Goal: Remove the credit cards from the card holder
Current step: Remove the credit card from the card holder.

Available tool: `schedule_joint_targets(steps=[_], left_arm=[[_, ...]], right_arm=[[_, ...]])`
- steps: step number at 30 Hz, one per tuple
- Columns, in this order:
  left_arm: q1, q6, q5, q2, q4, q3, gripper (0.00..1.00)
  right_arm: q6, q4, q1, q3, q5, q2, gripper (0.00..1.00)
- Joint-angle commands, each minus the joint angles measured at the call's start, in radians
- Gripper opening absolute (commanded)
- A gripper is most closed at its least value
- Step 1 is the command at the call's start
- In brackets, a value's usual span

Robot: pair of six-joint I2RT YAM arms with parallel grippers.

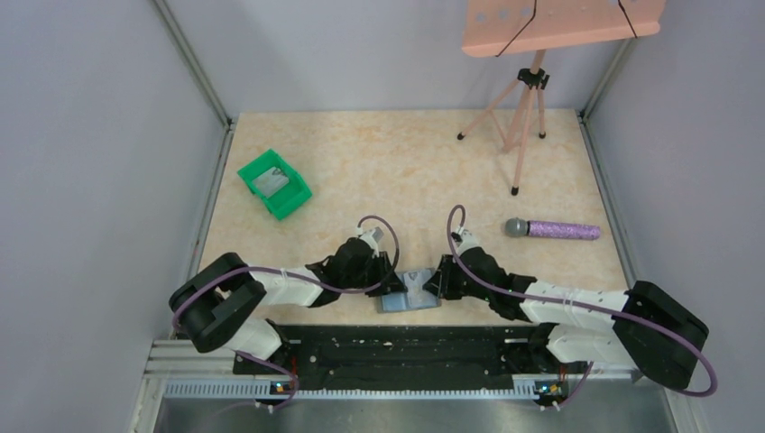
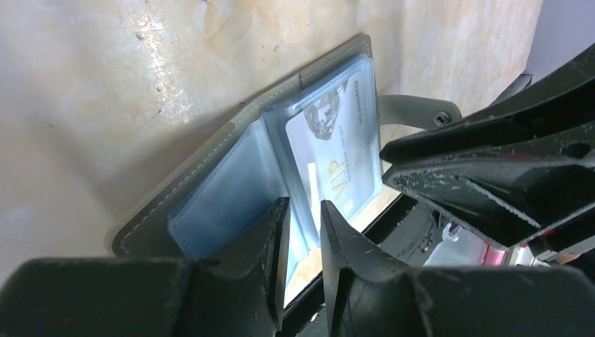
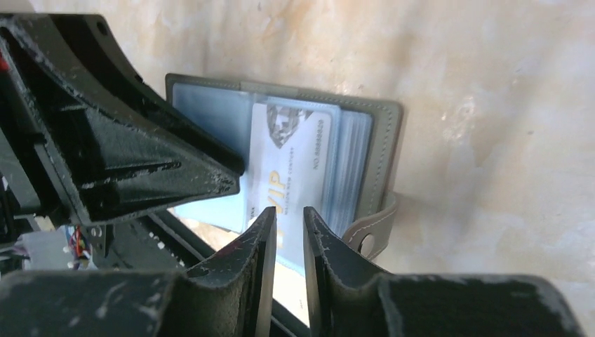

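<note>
You have one card holder (image 1: 410, 291), lying open on the table (image 1: 406, 162) at its near edge, right between your two arms. Its two grey halves are spread flat with the blue-grey inside facing up. A stack of clear sleeves lies flat on the open holder. One strap with a snap (image 3: 372, 232) sticks out from the half on the right arm's side.

Only one card (image 2: 337, 161) is plainly visible. It is white with gold "VIP" lettering and sits inside a clear sleeve. You can't make out whether the other sleeves hold cards.

Your left end effector (image 1: 394, 287) is at the holder's left edge. Its fingers stand a narrow gap apart with a sleeve's edge running into that gap. You cannot tell whether they press on it.

Your right end effector (image 1: 436, 281) is at the holder's right edge, tips towards the left one. Its fingers are likewise a narrow gap apart, with the VIP card's sleeve dipping between them. Again, you cannot tell whether they grip it.

Elsewhere on the table you have one green bin (image 1: 298, 200) far left, with something flat and grey inside. One microphone (image 1: 555, 229) with a purple handle lies to the right. One tripod (image 1: 523, 108) stands at the back right.
</note>
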Motion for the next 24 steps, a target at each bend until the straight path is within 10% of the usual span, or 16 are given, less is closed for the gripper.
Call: schedule_joint_targets(steps=[1, 24], left_arm=[[-0.010, -0.003, -0.016, 0.014, 0.067, -0.014, 0.29], [-0.013, -0.088, 0.017, 0.021, 0.248, -0.083, 0.24]], right_arm=[[-0.035, -0.038, -0.028, 0.045, 0.024, -0.007, 0.21], [0.001, 0.064, -0.027, -0.026, -0.027, 0.080, 0.10]])
